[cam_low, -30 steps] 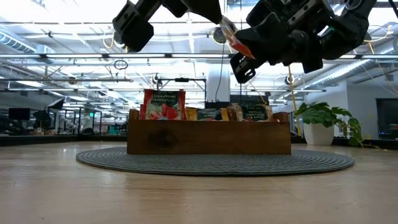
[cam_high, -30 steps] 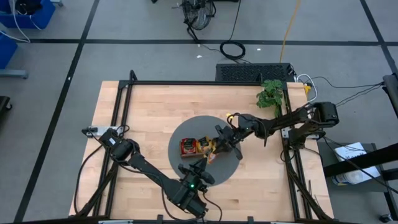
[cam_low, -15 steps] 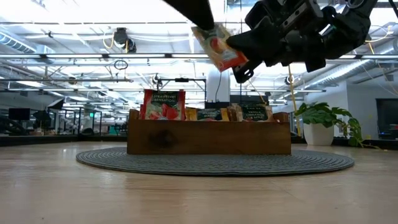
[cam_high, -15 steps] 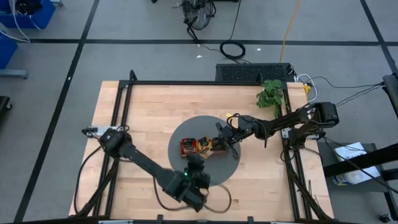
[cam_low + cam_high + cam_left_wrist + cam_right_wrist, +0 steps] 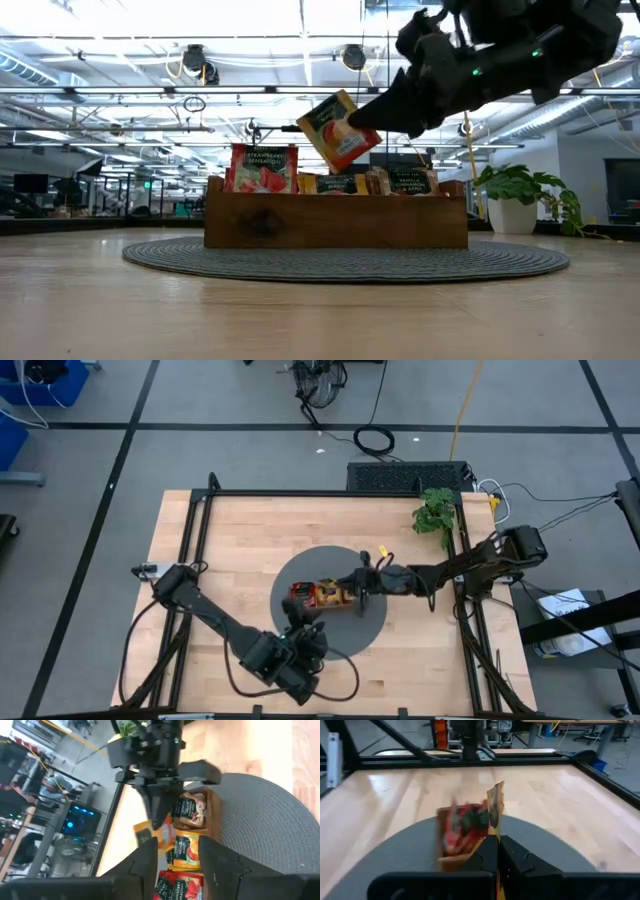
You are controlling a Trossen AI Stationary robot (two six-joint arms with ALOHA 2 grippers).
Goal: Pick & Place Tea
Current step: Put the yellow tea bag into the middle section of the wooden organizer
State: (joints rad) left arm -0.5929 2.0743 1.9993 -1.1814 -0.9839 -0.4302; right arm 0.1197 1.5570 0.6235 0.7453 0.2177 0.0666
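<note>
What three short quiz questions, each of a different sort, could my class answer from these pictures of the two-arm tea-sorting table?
1. True or false: the right gripper is shut on an orange-yellow square tea packet above the brown wooden three-compartment tray.
2. Multiple choice: the tray rests on (A) bare wood, (B) a round grey woven mat, (C) a white plate.
3. Fill in: the left gripper is near the tray's ____ packets.

Key: 1 true; 2 B; 3 red.
</note>
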